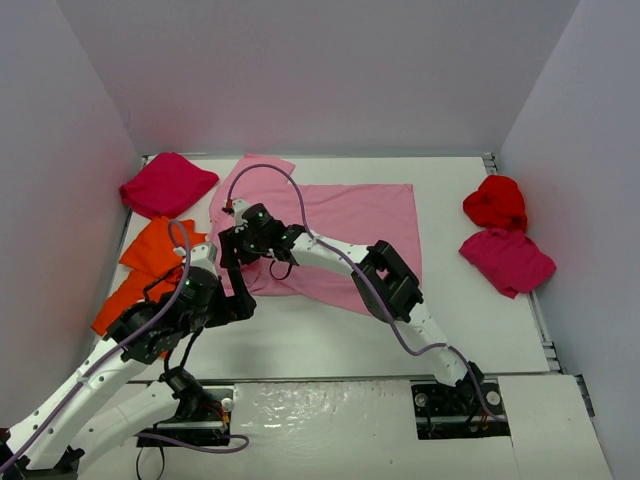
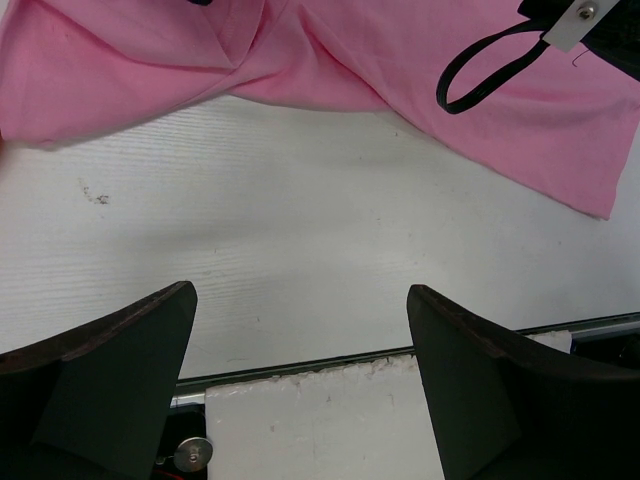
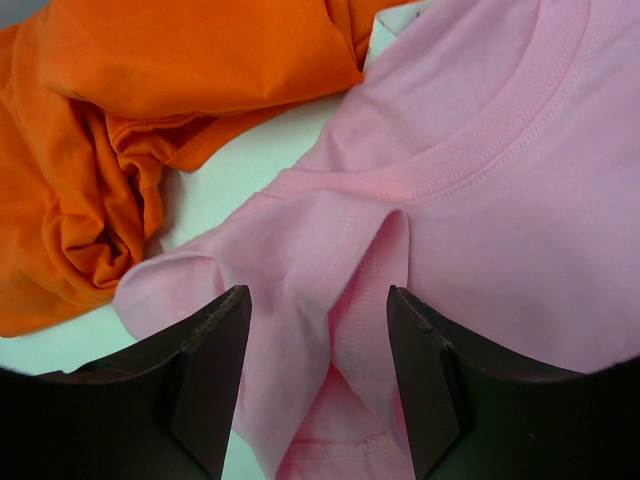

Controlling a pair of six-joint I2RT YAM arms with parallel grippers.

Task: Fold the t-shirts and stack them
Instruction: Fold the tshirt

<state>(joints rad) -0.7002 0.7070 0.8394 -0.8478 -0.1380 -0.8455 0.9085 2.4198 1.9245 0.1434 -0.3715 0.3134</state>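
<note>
Table: one white flat table (image 1: pixel 310 340) carries everything.
Far-left corner: one magenta-crimson soft cloth t-shirt (image 1: pixel 168 185), bunched in a loose mound.
Left edge: one heap of orange soft cloth t-shirts (image 1: pixel 148 268), just nearer than the magenta mound. The right wrist view shows a flat folded part and a crumpled part. How many shirts make up the heap cannot be told.
Left gripper (image 2: pixel 300 292): one black two-finger hand, held well above bare table close to the near edge. Its jaws stand spread wide with nothing between them but white surface. The pink shirt's near hem lies just beyond it.
Right gripper (image 3: pixel 318 295): one black two-finger hand, reached across to the left part of the table. It is partly spread and sits astride a raised fold of pink cloth just below the collar. The fingers (image 3: pixel 205 370) stand clear of the fold and do not pinch it.
Middle, toward the far edge: one light pink soft cloth t-shirt (image 1: pixel 350 225), spread mostly flat. Its left end is rumpled under the right arm, beside the orange heap.
Right edge, farther: one bright red cloth t-shirt (image 1: pixel 495 202), crumpled.
Right edge, nearer: one second magenta-crimson cloth t-shirt (image 1: pixel 507 260), crumpled, touching the red one.
</note>
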